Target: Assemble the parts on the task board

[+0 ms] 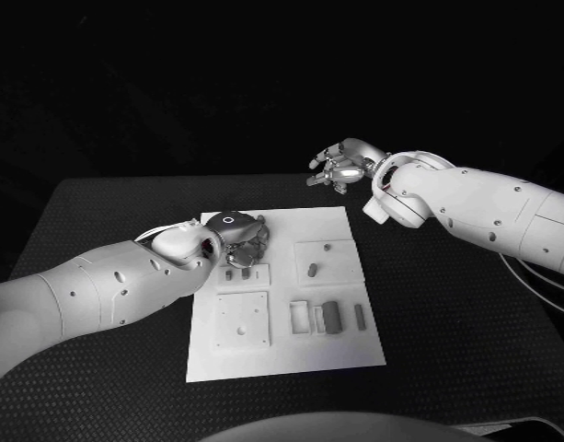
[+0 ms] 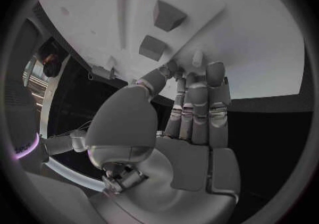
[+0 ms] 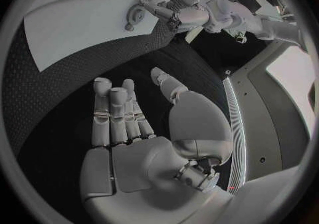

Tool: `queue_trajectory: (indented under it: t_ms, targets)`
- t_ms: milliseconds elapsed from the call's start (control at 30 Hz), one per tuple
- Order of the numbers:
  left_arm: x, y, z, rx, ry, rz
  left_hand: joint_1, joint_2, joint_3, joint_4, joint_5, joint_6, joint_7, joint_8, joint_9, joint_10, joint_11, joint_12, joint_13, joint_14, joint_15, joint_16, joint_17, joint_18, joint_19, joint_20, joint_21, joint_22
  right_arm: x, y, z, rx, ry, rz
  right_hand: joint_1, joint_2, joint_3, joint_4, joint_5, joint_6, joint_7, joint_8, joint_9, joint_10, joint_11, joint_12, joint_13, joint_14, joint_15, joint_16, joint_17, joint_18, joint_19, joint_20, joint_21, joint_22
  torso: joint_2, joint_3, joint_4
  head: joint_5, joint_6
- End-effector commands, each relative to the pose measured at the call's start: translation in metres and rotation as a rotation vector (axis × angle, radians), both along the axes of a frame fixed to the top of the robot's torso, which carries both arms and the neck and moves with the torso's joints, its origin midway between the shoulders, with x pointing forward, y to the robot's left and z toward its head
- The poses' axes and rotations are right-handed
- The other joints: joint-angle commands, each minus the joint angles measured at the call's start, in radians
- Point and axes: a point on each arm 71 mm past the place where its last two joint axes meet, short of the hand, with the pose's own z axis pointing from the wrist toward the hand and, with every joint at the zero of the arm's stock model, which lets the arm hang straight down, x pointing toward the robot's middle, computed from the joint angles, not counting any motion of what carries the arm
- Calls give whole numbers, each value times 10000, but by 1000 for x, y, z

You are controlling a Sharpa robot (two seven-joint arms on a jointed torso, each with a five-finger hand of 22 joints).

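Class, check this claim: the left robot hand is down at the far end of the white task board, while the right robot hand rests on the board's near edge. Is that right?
Not quite. The left robot hand is at the task board's far end, but the right robot hand hangs open above the black table beyond the board, touching nothing. The head view shows this.

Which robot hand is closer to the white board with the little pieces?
Left. The left hand is right over the task board, fingers down at its far end. The right hand hangs open above the black table, beyond the board's far edge.
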Motion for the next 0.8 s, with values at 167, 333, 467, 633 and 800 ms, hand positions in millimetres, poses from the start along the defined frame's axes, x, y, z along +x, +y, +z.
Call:
queue_trajectory:
  t_ms: [167,333,467,633,800]
  targets:
    - [-1,-3,-2,-13,67,-112,-17,147,61,4,39,87,43,42,-22,108,11,8,-3,104,-20,80,-26,851,86,-21,88,252,-1,2,0,-41,-9,124,-41,79,9,-45,31,25,451,56,-18,-41,-24,48,-14,-52,-14,18,-11,571,-6,-60,-58,163,-2,-1,9,-29,8]
    - [-1,-3,-3,12,111,-118,-30,167,70,14,38,128,61,65,-28,155,11,11,0,100,-19,83,-45,852,72,-15,104,249,-1,2,0,-42,-5,125,-44,78,8,-44,30,26,450,58,-18,-42,-24,51,-17,-51,-14,18,-13,571,-6,-60,-59,164,0,-2,0,-39,11]
    - [-1,-4,-3,-75,132,-121,-38,174,70,20,37,135,69,70,-32,163,13,9,-1,97,-19,83,-51,852,66,-13,108,248,-1,2,0,-42,-2,128,-45,79,8,-43,31,27,450,60,-19,-41,-25,54,-19,-51,-14,19,-14,571,-6,-60,-59,164,0,-3,2,-58,-3]
    - [-2,-5,-3,-190,113,-136,-53,190,72,32,36,146,83,75,-39,184,19,8,-1,101,-13,89,-60,854,63,-12,119,248,0,2,0,-44,2,125,-47,80,8,-42,30,29,450,62,-20,-41,-25,57,-21,-50,-15,20,-15,571,-4,-60,-59,164,-1,-7,11,-79,-9]
    - [-2,-7,-3,-256,127,-155,-45,236,97,37,38,216,110,115,-47,295,33,29,11,132,0,109,-87,874,73,-8,157,247,0,3,0,-46,8,135,-47,83,9,-41,31,30,449,64,-21,-41,-26,60,-23,-50,-15,21,-16,571,-4,-60,-59,165,-3,-6,4,-65,-14]
